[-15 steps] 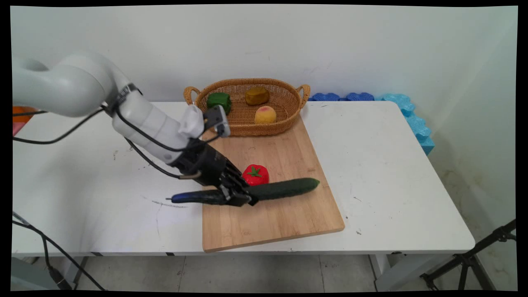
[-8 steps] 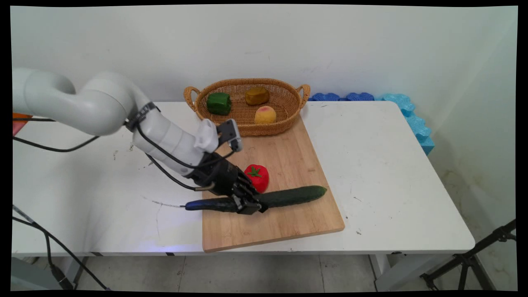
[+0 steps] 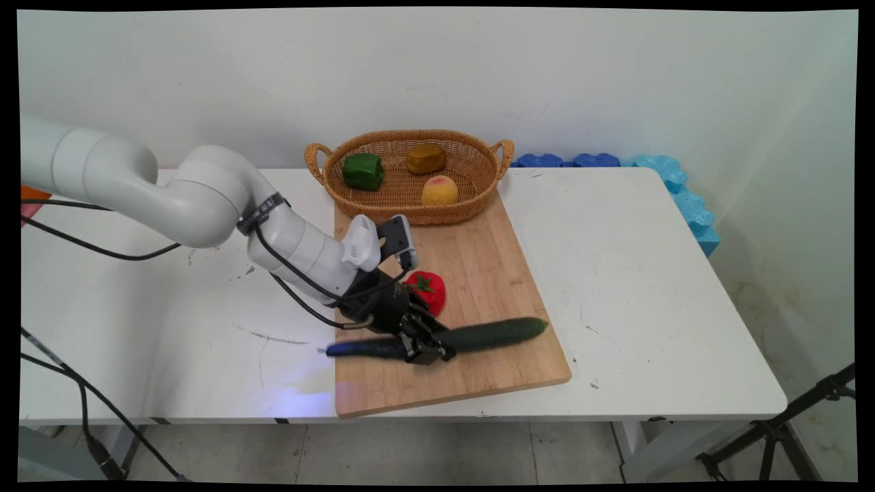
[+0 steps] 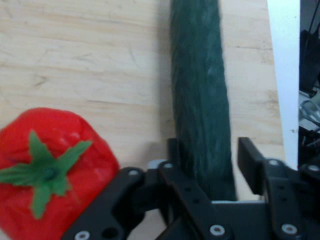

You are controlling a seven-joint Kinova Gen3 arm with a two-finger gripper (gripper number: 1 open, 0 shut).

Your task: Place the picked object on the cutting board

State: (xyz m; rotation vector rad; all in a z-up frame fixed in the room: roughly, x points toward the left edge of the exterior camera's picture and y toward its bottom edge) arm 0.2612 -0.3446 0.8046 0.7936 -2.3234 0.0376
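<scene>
My gripper [image 3: 427,350] is shut on a long dark green cucumber [image 3: 492,335], gripping it near its middle. The cucumber lies crosswise low over the near half of a wooden cutting board [image 3: 478,260], its left end sticking out past the board's left edge. In the hand view the cucumber [image 4: 200,90] runs up between the two black fingers [image 4: 173,150] of the gripper [image 4: 210,152], over the board [image 4: 75,60]. A red toy tomato [image 3: 431,290] with a green stalk sits on the board just behind the gripper; it shows at the lower left [image 4: 47,170] of the hand view.
A wicker basket [image 3: 410,134] stands at the board's far end, holding a green pepper [image 3: 362,171], a brownish-yellow fruit [image 3: 426,158] and a peach [image 3: 439,190]. Blue foam blocks [image 3: 673,181] line the table's far right corner. Black cables hang from the arm at left.
The gripper has carried the cucumber to the right and slightly nearer, further over the board. The tomato and the basket have stayed put.
</scene>
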